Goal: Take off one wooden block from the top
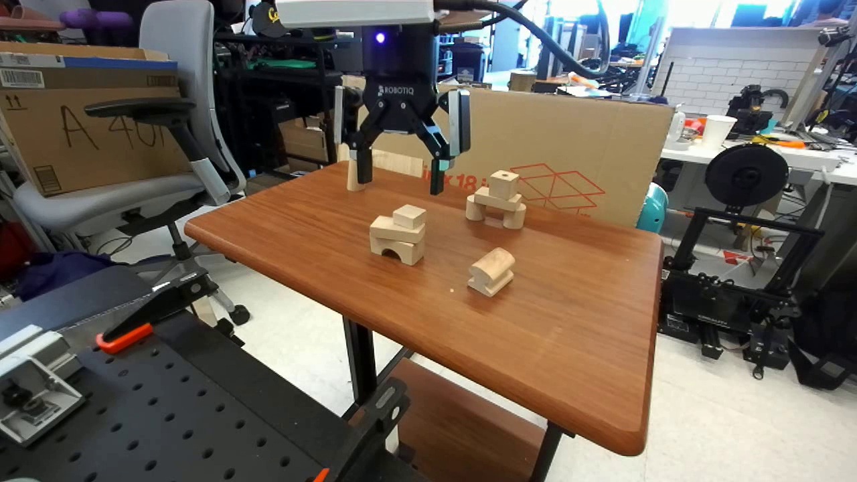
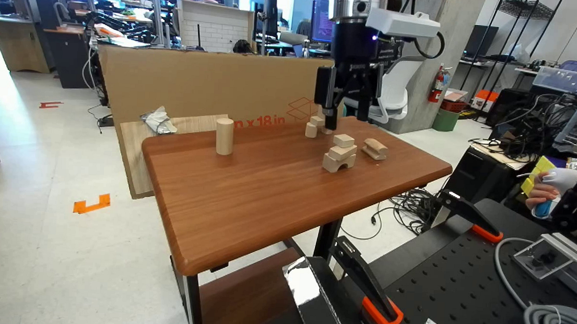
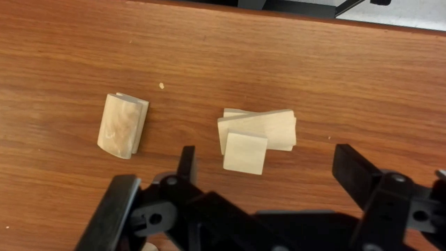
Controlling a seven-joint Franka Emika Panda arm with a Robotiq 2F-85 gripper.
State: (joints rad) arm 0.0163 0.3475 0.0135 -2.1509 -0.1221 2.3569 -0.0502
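The small pale wooden block [image 1: 409, 216] sits on top of a stack, on an oblong block [image 1: 396, 229] that rests on an arch-shaped block [image 1: 405, 251]. The stack shows in both exterior views, with the wooden block [image 2: 343, 140] uppermost. In the wrist view the wooden block [image 3: 245, 152] is a square overhanging one long side of the oblong block [image 3: 277, 129]. My gripper [image 1: 400, 173] is open and empty, pointing down, above the table and apart from the stack. In the wrist view the stack lies between the open fingers [image 3: 265, 150], nearer the left one.
A second stack [image 1: 497, 201] with a cube on top stands behind. A rounded block on a grooved piece [image 1: 492, 268] lies beside the first stack. A tall cylinder [image 2: 224, 136] stands on the table [image 2: 249, 189]. A cardboard sheet [image 1: 569, 147] rises behind the table.
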